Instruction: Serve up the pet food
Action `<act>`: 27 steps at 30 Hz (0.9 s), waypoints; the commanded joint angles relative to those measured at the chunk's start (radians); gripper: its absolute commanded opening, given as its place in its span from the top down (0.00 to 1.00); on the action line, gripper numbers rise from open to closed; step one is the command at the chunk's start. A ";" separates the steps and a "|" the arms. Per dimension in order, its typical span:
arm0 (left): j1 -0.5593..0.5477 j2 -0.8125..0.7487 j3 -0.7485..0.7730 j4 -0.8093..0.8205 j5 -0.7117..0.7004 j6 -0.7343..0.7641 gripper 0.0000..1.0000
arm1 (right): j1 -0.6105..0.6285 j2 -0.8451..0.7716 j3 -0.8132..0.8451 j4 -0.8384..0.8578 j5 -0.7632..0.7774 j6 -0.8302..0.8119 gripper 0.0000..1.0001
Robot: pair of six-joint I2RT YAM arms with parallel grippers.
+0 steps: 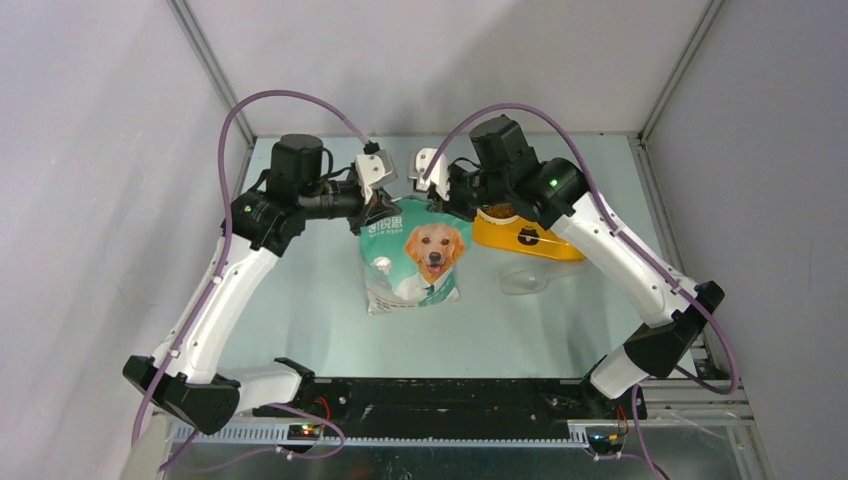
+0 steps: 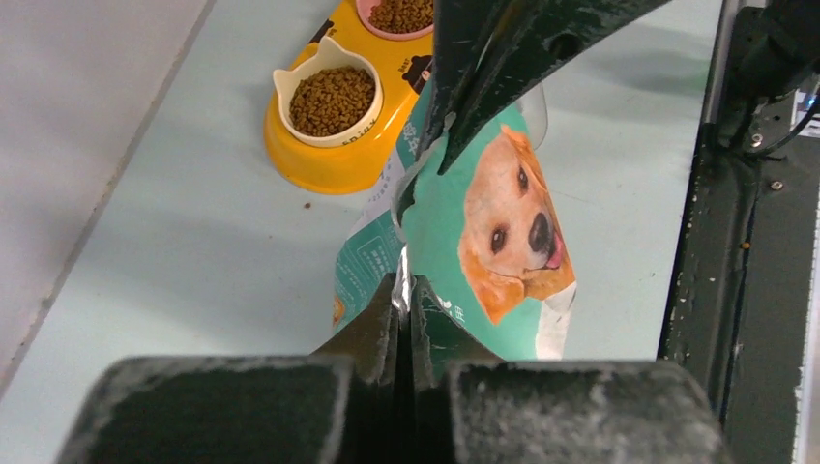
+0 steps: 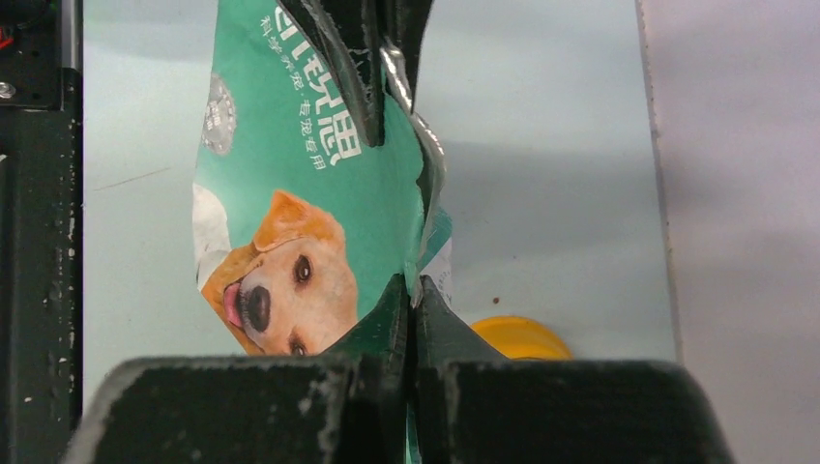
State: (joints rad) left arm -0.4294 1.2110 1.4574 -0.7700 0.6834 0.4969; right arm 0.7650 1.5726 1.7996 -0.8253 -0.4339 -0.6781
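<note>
The teal-and-white bag (image 1: 415,258) with the golden dog stands upright mid-table. My left gripper (image 1: 382,207) is shut on the left end of its top edge, and the pinch shows in the left wrist view (image 2: 404,295). My right gripper (image 1: 440,200) is shut on the right end of that top edge, seen in the right wrist view (image 3: 414,290). Brown pet food (image 2: 332,99) fills the white bowl of the yellow double-bowl feeder (image 1: 530,238); more pet food (image 2: 400,14) lies in its pink bowl. The bag (image 3: 309,184) hides its own contents.
A clear plastic scoop (image 1: 525,281) lies on the table in front of the feeder, right of the bag. A stray kibble (image 2: 307,204) lies near the feeder. The black base rail (image 1: 450,395) runs along the near edge. Grey walls enclose the table.
</note>
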 commanded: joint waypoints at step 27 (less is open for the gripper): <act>0.043 0.006 0.062 -0.046 0.068 -0.002 0.99 | -0.339 -0.019 -0.020 -0.134 -0.621 -0.063 0.37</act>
State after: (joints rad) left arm -0.3912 1.2091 1.4528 -0.7795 0.7151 0.4591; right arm 0.4061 1.5379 1.7927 -0.9180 -1.0065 -0.6464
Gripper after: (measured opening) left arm 0.012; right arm 0.623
